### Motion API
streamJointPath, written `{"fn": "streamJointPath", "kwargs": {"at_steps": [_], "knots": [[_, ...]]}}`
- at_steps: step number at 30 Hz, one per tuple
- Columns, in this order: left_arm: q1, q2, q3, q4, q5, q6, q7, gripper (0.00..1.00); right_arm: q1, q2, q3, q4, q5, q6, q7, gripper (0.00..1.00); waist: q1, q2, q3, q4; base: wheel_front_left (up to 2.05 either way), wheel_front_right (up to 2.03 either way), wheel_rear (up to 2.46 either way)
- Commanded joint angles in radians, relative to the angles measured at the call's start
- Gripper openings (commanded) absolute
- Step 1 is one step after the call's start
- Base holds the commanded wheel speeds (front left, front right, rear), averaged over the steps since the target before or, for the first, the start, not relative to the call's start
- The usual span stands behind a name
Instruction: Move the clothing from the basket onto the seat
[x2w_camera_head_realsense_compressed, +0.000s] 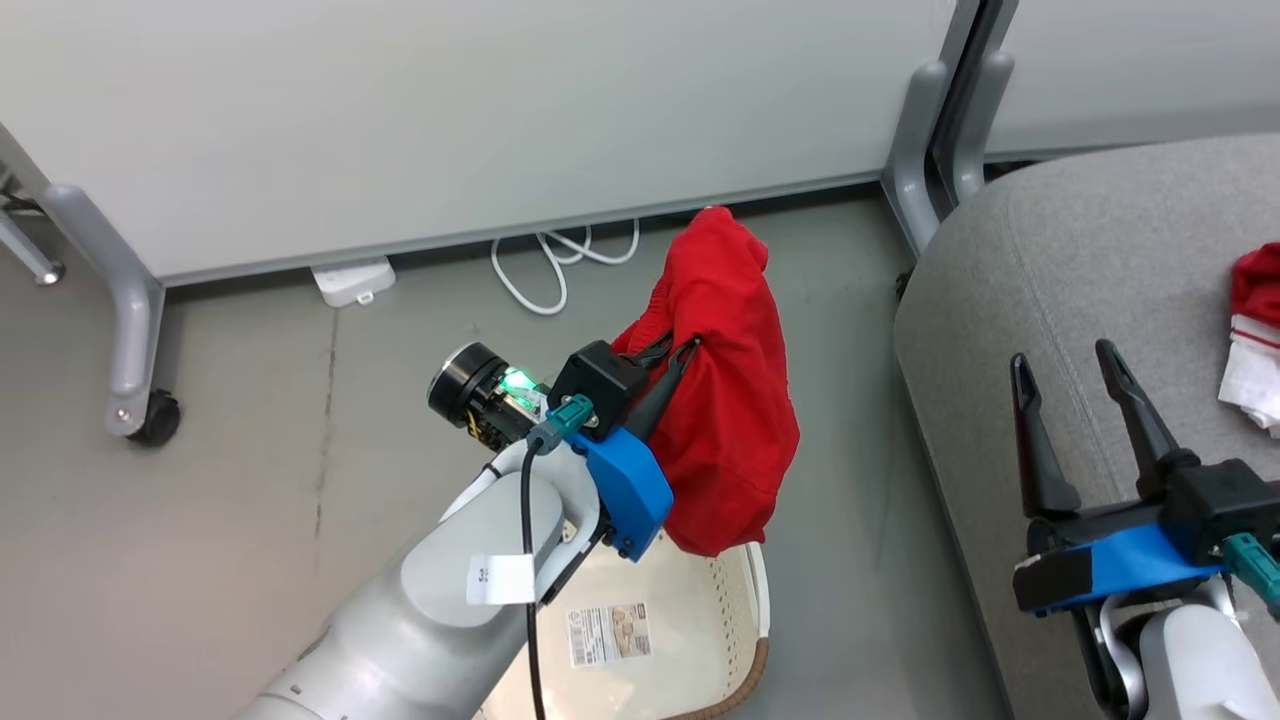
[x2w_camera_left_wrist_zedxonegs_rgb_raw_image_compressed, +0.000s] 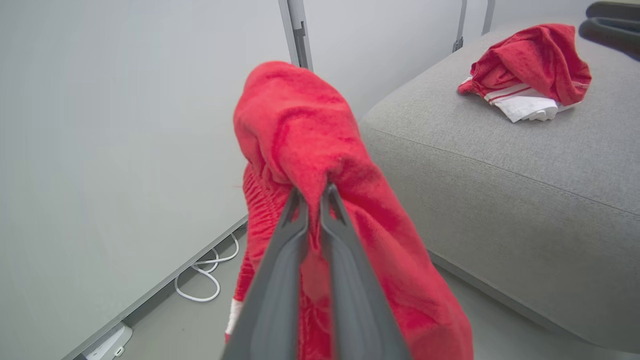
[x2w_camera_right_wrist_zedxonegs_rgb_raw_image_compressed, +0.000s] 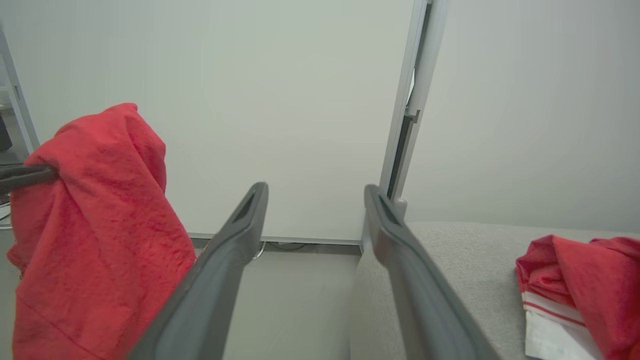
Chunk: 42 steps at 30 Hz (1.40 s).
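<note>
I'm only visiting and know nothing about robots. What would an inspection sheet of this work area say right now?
Surface: grey floor; grey seat on the robot's right.
Job's things: red garment lifted above the basket; second garment, red and white, lies on the seat.
Clutter: white box on the floor.
End effectors: left end effector shut on the red garment; right end effector open, empty.
Cables: white cable looped on the floor; black cable along the left arm.
Surroundings: pale partition panels; one castor.
</note>
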<state>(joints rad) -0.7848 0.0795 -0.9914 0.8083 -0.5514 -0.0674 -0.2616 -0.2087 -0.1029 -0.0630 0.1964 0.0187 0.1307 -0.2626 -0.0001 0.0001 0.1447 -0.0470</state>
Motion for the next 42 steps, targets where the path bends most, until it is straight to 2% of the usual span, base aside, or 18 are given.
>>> {"fn": "streamJointPath", "kwargs": {"at_steps": [1, 14, 26, 42], "knots": [[0.012, 0.005, 0.004, -0.003, 0.005, 0.003, -0.005, 0.0, 0.023, 0.001, 0.0, 0.002, -0.001, 0.0, -0.003, 1.0, 0.0001, -0.0001, -0.022, 0.005, 0.0, 0.0, 0.0], [0.049, -0.004, 0.035, -0.057, 0.005, 0.007, -0.005, 0.0, 0.096, 0.02, 0.021, 0.012, 0.008, 0.0, -0.003, 1.0, 0.0001, -0.0001, -0.125, 0.022, 0.0, 0.0, 0.0], [0.053, -0.006, 0.038, -0.073, 0.007, 0.008, -0.005, 0.0, 0.115, 0.027, 0.066, 0.0, 0.013, 0.0, -0.003, 1.0, 0.0001, -0.0001, -0.145, 0.032, 0.0, 0.0, 0.0], [0.025, -0.008, 0.032, -0.081, 0.018, 0.005, -0.005, 0.0, 0.015, 0.044, 0.278, -0.003, 0.039, 0.0, -0.003, 1.0, 0.0001, -0.0001, -0.107, 0.049, 0.0, 0.0, 0.0]]}}
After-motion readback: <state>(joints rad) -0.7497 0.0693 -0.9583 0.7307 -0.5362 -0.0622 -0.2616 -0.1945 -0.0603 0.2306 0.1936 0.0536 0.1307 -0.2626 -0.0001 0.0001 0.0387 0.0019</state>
